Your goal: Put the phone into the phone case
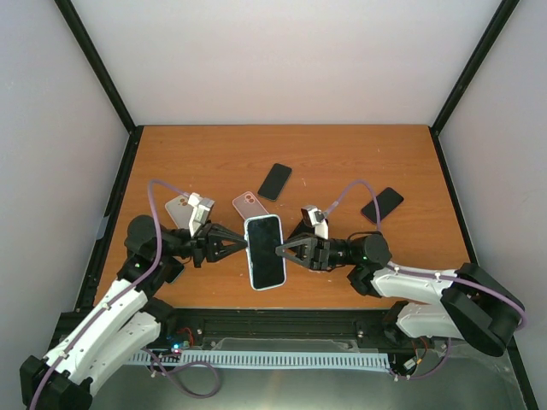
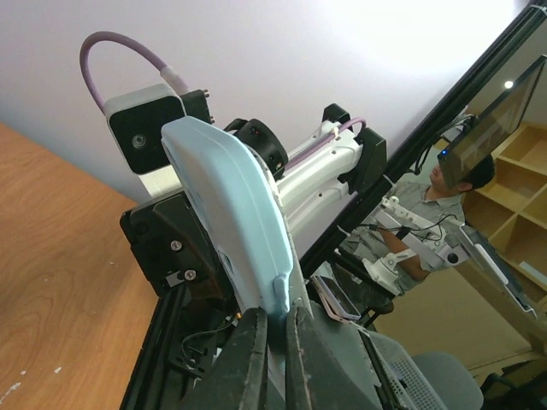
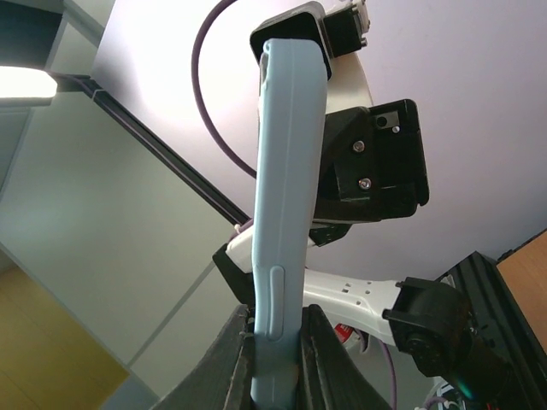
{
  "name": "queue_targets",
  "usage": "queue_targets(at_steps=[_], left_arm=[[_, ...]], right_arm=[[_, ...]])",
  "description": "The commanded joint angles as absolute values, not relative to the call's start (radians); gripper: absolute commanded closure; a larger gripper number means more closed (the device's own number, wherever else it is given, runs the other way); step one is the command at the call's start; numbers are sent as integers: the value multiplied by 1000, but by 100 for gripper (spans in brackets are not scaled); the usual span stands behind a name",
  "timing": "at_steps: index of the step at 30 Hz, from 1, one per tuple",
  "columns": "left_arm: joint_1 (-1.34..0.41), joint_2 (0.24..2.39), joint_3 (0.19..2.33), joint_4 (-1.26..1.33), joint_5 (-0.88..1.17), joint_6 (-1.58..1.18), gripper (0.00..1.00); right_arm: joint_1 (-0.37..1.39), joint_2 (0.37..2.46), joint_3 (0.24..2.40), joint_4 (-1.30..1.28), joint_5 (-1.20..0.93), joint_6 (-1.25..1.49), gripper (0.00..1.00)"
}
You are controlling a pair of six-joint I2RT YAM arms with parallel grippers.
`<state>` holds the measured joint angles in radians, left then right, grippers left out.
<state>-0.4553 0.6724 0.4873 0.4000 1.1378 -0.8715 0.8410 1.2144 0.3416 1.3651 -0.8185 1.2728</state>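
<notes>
Together, the left gripper (image 1: 246,247) and right gripper (image 1: 279,249) pinch opposite edges of the cased phone (image 1: 265,256).

Phone (image 1: 265,251) at the middle, near the front edge of the table (image 1: 342,154), left gripper (image 1: 245,248) on its left edge, right gripper (image 1: 279,250) on its right edge, second handset (image 1: 249,203) just behind it, third handset (image 1: 274,181) further back, fourth handset (image 1: 382,204) well to the right.

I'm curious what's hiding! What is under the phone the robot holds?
Around the phone only the wooden table shows, and a pink phone case peeks out at its far end. The patch straight underneath is covered from view.
</notes>
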Motion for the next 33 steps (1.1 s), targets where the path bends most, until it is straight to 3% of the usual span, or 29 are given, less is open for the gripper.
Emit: queue_targets(at_steps=[1, 11, 22, 33], left_arm=[[-459, 688, 523, 381, 1130, -826, 99], [-459, 695, 498, 305, 1096, -743, 100], [-457, 728, 506, 90, 966, -616, 100], [-453, 695, 444, 1, 870, -621, 91]], right_arm=[[855, 1220, 385, 1457, -842, 1276, 97], [863, 1274, 404, 1678, -894, 1404, 97], [879, 1218, 394, 1644, -871, 1373, 97], [877, 1089, 362, 1472, -779, 1268, 97]])
